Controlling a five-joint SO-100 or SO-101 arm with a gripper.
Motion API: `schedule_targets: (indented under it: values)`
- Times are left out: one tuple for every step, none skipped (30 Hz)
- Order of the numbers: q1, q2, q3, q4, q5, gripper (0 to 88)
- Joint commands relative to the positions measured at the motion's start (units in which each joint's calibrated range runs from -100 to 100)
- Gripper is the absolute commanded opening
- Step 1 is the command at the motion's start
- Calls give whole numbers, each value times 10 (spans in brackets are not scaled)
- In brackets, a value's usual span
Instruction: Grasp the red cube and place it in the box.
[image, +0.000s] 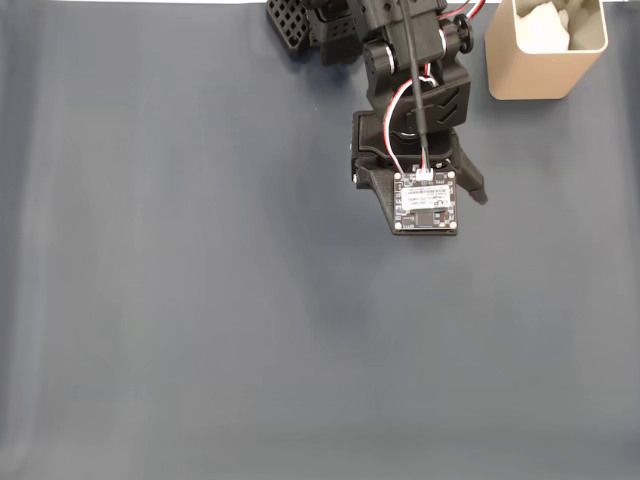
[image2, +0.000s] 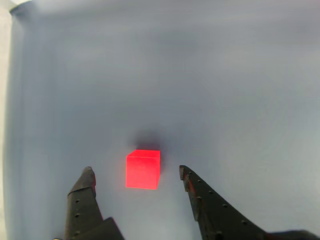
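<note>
In the wrist view the red cube (image2: 143, 170) rests on the grey mat, casting a small shadow on its far side. My gripper (image2: 136, 171) is open around it. The left fingertip (image2: 87, 176) and the right fingertip (image2: 186, 175) stand on either side of the cube, each with a gap to it. In the fixed view the black arm (image: 415, 110) reaches down from the top centre and its wrist camera board (image: 427, 203) covers the cube. The beige box (image: 530, 75) stands at the top right, open-topped and whitish inside.
The grey mat (image: 200, 300) covers the table in the fixed view. A black perforated part (image: 287, 25) lies at the top edge left of the arm base. In the wrist view a pale table edge (image2: 4, 100) runs down the left side.
</note>
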Motion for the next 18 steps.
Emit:
schedule_targets:
  values:
    - [-8, -6, 0, -7, -4, 410]
    - [-10, -6, 2, -7, -5, 410]
    - [-13, -6, 3, -7, -7, 410]
    - [-15, -5, 4, -8, -8, 410]
    - [-18, -5, 4, -8, -9, 410]
    - [-20, -4, 4, -8, -10, 410]
    - [-22, -4, 4, -8, -11, 410]
    - [-24, -4, 5, -9, -12, 410]
    - [-27, -3, 5, -9, -13, 410]
    - [-29, -2, 5, -10, -14, 410]
    - [-31, -1, 6, -11, -15, 410]
    - [-32, 0, 6, -12, -16, 410]
    - [-34, 1, 6, -12, -17, 410]
    - [-35, 2, 7, -14, -17, 410]
    - [-37, 2, 8, -15, -17, 410]
    - [-37, 3, 8, -17, -17, 410]
    - [-37, 4, 9, -19, -16, 411]
    - [-37, 5, 10, -20, -16, 411]
